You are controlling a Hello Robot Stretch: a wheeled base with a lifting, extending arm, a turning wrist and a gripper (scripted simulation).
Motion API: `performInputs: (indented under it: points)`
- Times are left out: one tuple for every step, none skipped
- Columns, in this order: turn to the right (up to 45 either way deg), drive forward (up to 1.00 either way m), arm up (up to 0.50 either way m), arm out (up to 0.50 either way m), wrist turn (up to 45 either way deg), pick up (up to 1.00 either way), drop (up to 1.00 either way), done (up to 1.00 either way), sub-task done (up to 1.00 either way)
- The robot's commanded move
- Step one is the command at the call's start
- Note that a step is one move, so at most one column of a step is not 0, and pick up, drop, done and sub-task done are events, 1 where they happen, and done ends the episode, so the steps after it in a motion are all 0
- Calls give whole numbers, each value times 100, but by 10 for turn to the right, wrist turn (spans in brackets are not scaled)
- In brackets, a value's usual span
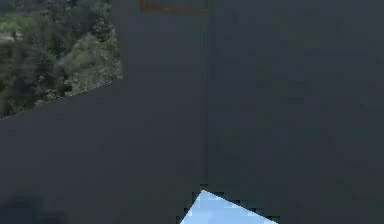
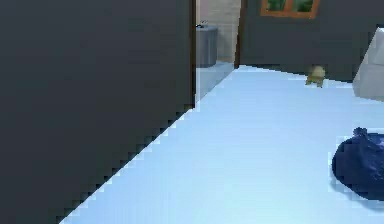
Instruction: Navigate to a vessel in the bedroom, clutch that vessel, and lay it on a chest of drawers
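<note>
A dark grey wall corner (image 1: 208,110) stands close ahead in the forward view, with a small wedge of pale blue floor (image 1: 225,208) at the bottom. In the arm side view a grey cylindrical container (image 2: 207,45) stands beyond a doorway at the top. A small tan object (image 2: 317,76) sits on the pale floor farther out.
A window with green foliage (image 1: 55,50) is on the wall at the forward view's left. A dark wall (image 2: 90,100) takes up the arm side view's left. A dark blue lumpy object (image 2: 362,165) lies at its right edge, a white furniture piece (image 2: 372,65) beyond it, and a framed window (image 2: 290,8) above.
</note>
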Motion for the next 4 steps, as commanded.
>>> performInputs:
  points:
    - [450,0,0,0,0,0,0,0,0]
    - [390,0,0,0,0,0,0,0,0]
    - [0,30,0,0,0,0,0,0,0]
    - [270,0,0,0,0,0,0,0,0]
